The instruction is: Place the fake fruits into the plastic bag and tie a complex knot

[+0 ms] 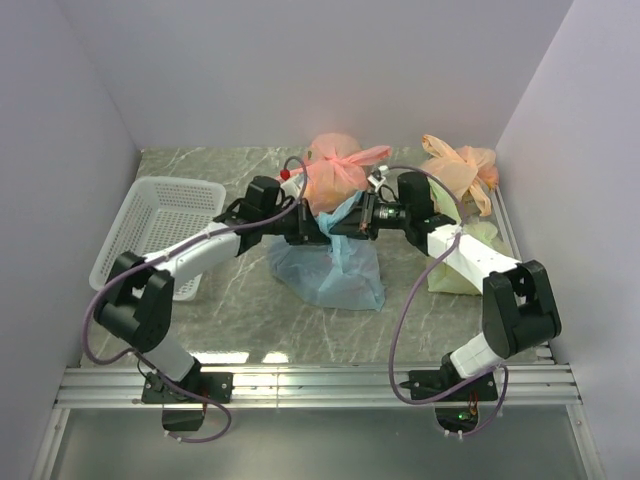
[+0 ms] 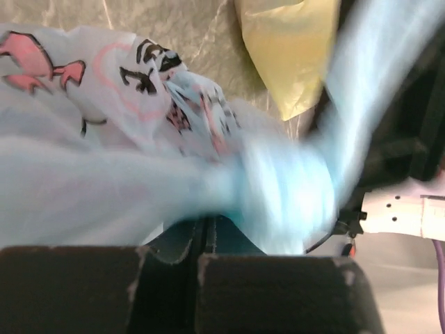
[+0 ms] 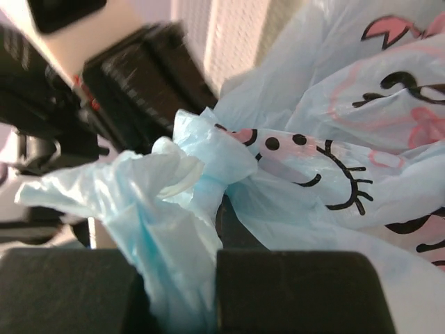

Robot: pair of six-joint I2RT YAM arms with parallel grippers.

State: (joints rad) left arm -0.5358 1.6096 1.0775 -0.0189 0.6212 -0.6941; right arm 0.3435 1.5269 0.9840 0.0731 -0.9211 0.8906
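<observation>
Left claw: the left gripper [image 2: 200, 259] has its jaws drawn to a thin slit. Blurred blue film bunches just past the tips, and I cannot tell whether any is pinched.
Right claw: the right gripper [image 3: 182, 285] is clamped on a strand of light blue film that runs down between its tips.
Knot: the knot [image 3: 191, 167] is a crumpled twist just beyond the right claw, between the two facing claws.
Bag: the plastic bag [image 1: 335, 270], printed in pink and black, sits mid-bench [image 1: 230, 300], slightly nearer the front edge.
Behind: a pink-orange bag [image 1: 335, 168] is right behind it.
Far right corner: a second pink-orange bag [image 1: 460, 165].
Right edge: a yellow-green bag [image 1: 462, 262], partly under the right arm.
Left edge: a white basket [image 1: 160, 225].
</observation>
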